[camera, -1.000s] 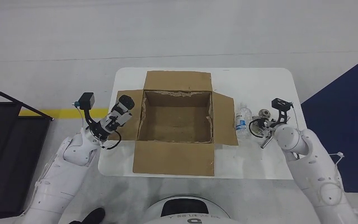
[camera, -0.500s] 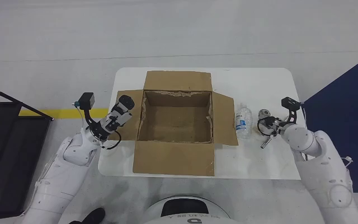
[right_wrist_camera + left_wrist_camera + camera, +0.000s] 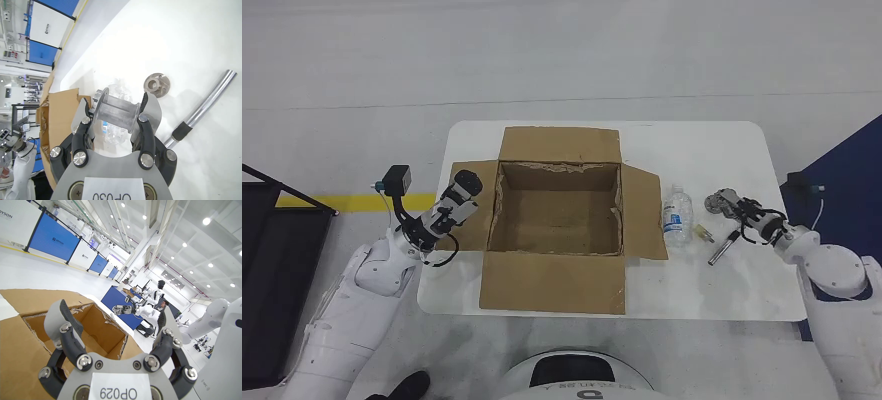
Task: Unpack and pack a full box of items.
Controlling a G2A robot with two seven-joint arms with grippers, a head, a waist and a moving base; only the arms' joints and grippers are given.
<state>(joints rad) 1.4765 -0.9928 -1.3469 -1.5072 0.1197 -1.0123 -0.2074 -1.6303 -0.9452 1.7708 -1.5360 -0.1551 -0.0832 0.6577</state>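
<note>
Top: I look straight down on the whole white rounded table [image 3: 712, 150].
Left wrist: close behind my left gripper [image 3: 113, 305], facing across the open brown cardboard box [image 3: 102, 332] into the hall [image 3: 56, 262].
Right wrist: close behind my right gripper [image 3: 115, 96], facing down at the table.
Shared: box in all three.

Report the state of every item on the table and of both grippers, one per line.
left gripper: open, empty, over the box's left flap
right gripper: shut on the metal spool
metal spool: held by the right gripper
cardboard box: open, four flaps spread out, nothing inside
plastic bottle: lying on its side beside the box's right flap
metal flange: lying flat, untouched
metal tube: lying flat, untouched
</note>
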